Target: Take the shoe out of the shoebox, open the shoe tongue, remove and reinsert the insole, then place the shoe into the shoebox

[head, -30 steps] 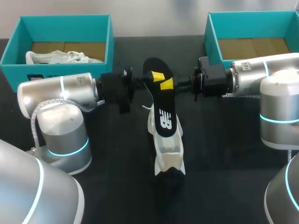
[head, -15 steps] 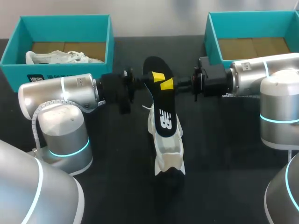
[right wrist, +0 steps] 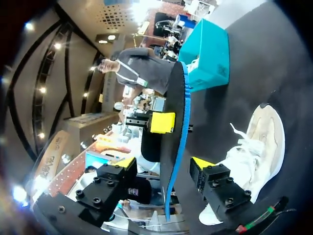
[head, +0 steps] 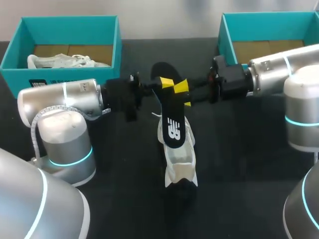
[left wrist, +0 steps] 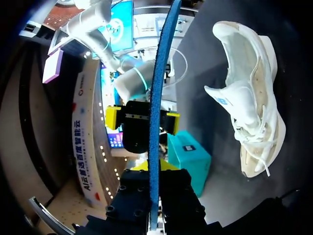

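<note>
A black insole [head: 171,107] with a white logo and a blue underside stands upright over the white shoe [head: 178,157] at the table's middle. My left gripper [head: 163,82] is shut on the insole's upper part; in the left wrist view the insole's blue edge [left wrist: 157,98] runs straight out from between its fingers [left wrist: 150,169]. My right gripper [head: 184,94] is open on the opposite side. Its yellow tips straddle the insole [right wrist: 175,147] without touching, as the right wrist view shows around the gripper [right wrist: 164,165]. The shoe [left wrist: 249,112] stands on its sole below.
A teal shoebox [head: 65,82] at the back left holds another white shoe [head: 65,60]. A second teal shoebox [head: 227,47] stands at the back right behind my right arm. Bare black table lies in front of the shoe.
My right gripper has opened and let go of the insole, and its arm has moved a little. The left gripper keeps its hold; the insole has shifted slightly.
</note>
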Tool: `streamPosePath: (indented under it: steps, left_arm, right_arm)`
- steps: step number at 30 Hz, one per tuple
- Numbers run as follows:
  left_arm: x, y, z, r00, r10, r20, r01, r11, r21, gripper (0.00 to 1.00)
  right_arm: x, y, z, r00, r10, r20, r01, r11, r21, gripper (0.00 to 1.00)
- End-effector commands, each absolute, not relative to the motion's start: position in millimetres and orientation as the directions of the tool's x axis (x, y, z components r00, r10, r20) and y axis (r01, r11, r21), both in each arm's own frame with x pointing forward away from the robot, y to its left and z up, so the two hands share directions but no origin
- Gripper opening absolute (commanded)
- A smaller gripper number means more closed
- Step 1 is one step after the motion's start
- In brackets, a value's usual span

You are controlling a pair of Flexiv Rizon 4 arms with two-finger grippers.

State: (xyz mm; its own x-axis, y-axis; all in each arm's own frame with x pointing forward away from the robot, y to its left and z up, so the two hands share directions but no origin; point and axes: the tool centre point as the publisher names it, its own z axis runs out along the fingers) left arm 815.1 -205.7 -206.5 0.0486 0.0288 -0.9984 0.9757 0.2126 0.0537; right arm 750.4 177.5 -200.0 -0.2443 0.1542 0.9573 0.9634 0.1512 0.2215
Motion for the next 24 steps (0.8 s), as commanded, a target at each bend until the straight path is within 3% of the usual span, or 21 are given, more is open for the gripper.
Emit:
streamPosePath:
  steps: [1,6,11,24]
  left_arm:
    - [802,-186,-200,0.028,0.041,-0.999,0.981,0.189,0.035,0.00]
    - [784,-172,-195,-0.029,0.056,-0.998,0.988,0.151,-0.020,0.00]
    - [763,-164,-192,-0.134,0.079,-0.988,0.990,0.061,-0.130,0.00]
    - [760,-163,-192,-0.141,0.095,-0.986,0.989,0.050,-0.137,0.00]
  right_arm:
    - [750,150,-195,-0.270,0.204,0.941,0.953,0.199,0.230,1.00]
    - [747,134,-191,-0.349,0.264,0.899,0.921,0.273,0.277,1.00]
    - [746,125,-195,-0.385,0.229,0.894,0.897,0.321,0.304,1.00]
    - [746,125,-195,-0.385,0.229,0.894,0.897,0.321,0.304,1.00]
